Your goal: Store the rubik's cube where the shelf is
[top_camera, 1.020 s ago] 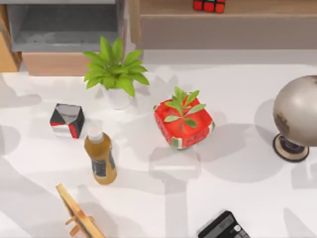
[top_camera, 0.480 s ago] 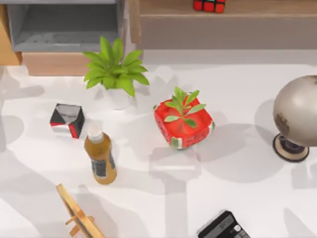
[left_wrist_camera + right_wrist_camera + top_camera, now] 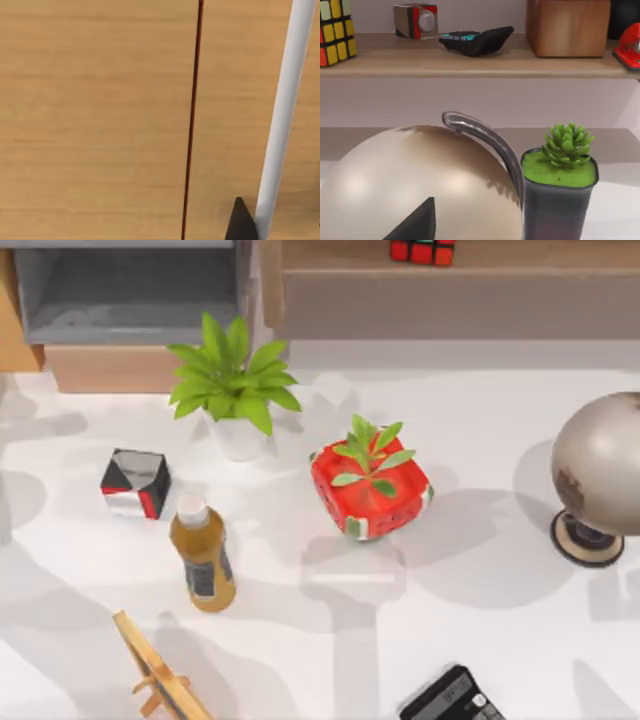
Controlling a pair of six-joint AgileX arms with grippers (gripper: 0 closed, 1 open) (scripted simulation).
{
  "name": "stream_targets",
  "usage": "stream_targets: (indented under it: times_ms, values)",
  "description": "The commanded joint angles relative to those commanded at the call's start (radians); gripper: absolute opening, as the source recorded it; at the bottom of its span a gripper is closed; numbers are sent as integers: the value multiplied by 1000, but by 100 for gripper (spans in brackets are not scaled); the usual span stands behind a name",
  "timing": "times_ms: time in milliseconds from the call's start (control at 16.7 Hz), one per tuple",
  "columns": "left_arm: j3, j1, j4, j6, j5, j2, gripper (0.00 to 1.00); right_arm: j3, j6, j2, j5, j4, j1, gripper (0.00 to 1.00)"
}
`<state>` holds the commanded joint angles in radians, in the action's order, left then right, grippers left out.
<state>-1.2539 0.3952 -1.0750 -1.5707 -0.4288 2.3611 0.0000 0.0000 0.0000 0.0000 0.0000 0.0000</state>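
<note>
Nothing on the table has shifted since the earlier frames; only the arm shadows at the left edge have thinned. Rubik's cube (image 3: pixel 422 251) rests on the shelf (image 3: pixel 460 302) top board at the table's far side (its yellow and red tiles also appear in the right wrist view (image 3: pixel 336 31)), so storage looks complete. Whether either gripper's fingers are apart or together cannot be told. Strawberry planter (image 3: pixel 371 488) stands mid-table, well clear.

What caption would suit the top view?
Rubik's cube resting on the shelf, above a table with a strawberry-patterned planter and globe.
</note>
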Motion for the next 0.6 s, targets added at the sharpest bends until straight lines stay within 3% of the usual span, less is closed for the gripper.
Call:
stream_targets:
  times_ms: [240, 600]
  values:
    - [0, 0, 0, 0, 0, 0, 98, 0, 0, 0, 0, 0, 0, 100]
    - [0, 0, 0, 0, 0, 0, 100, 0, 0, 0, 0, 0, 0, 100]
